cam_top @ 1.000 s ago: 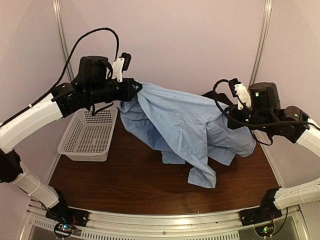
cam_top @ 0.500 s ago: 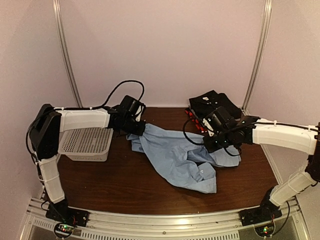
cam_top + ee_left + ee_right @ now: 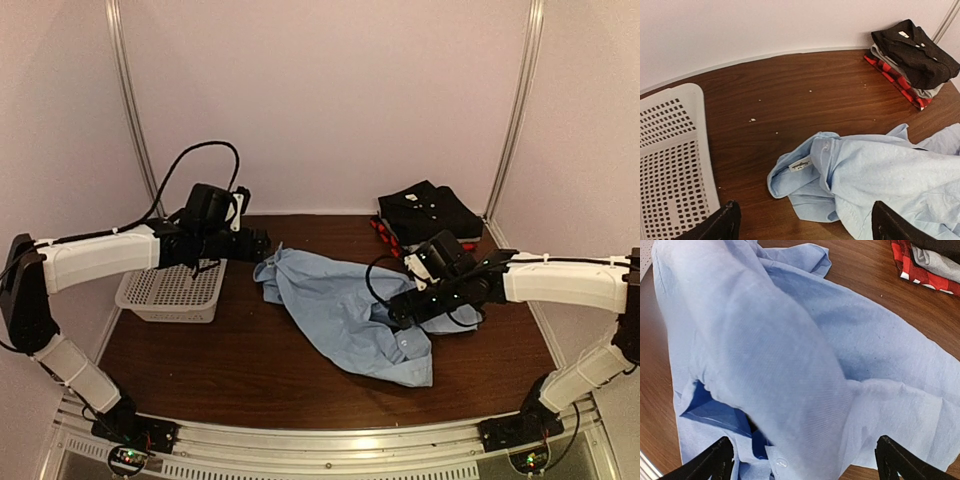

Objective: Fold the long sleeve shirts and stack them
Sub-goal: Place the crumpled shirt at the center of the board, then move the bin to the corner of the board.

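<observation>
The light blue long sleeve shirt lies crumpled on the table's middle, collar and label toward the left. My left gripper hangs open just left of the collar, fingers wide apart and holding nothing. My right gripper stands open low over the shirt's right part, its fingertips spread on either side of a cloth ridge. Folded black, grey and red-plaid shirts sit stacked at the back right.
A white mesh basket stands at the left edge of the table, beneath my left arm. The stack's red plaid shows at the right wrist view's top right. Walls close in behind and on both sides.
Both arms brought the hanging blue shirt down onto the table, then both grippers opened and let it go. The left gripper has drawn back leftward off the collar.
</observation>
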